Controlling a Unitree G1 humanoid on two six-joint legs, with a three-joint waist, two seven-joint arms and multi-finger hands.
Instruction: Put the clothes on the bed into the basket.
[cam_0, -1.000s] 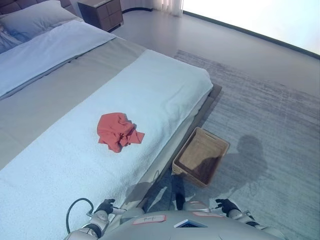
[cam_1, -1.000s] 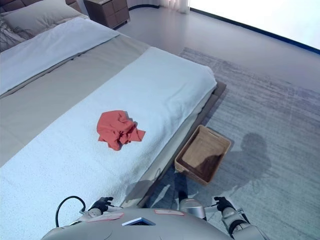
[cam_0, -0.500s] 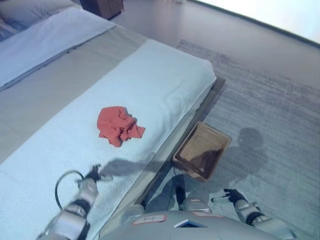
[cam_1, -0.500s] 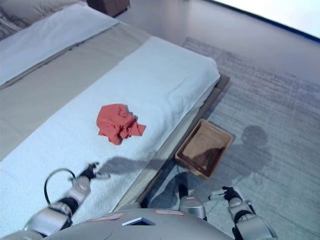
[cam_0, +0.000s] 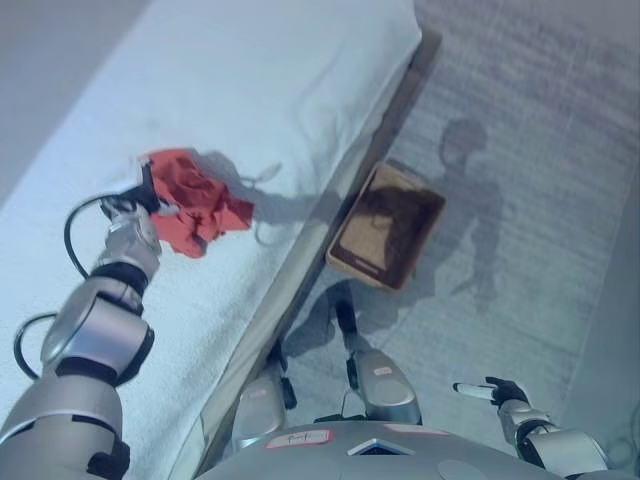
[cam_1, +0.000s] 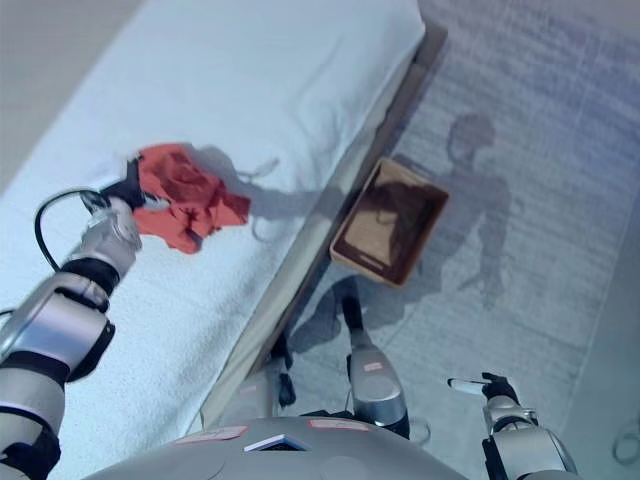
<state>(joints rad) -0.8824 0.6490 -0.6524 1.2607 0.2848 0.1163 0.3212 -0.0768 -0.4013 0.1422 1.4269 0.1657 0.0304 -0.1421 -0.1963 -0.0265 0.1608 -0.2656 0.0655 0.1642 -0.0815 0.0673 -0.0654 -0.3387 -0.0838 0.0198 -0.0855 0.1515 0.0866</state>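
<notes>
A crumpled red cloth (cam_0: 195, 205) lies on the light blue blanket of the bed (cam_0: 270, 90), near its right edge. My left hand (cam_0: 143, 193) reaches out over the bed and hovers above the cloth's left edge, with its fingers loosely extended; it also shows in the right eye view (cam_1: 124, 190). A brown woven basket (cam_0: 386, 240) stands on the floor beside the bed, and I see nothing in it. My right hand (cam_0: 492, 391) hangs low at the right over the floor, open and empty, far from the basket.
The bed's dark frame edge (cam_0: 330, 215) runs between the blanket and the basket. A grey carpet (cam_0: 520, 150) covers the floor to the right of the bed and around the basket.
The camera has tipped down and forward. My left arm has stretched out across the bed, and its hand now hovers above the red cloth. My right hand stays low at the right.
</notes>
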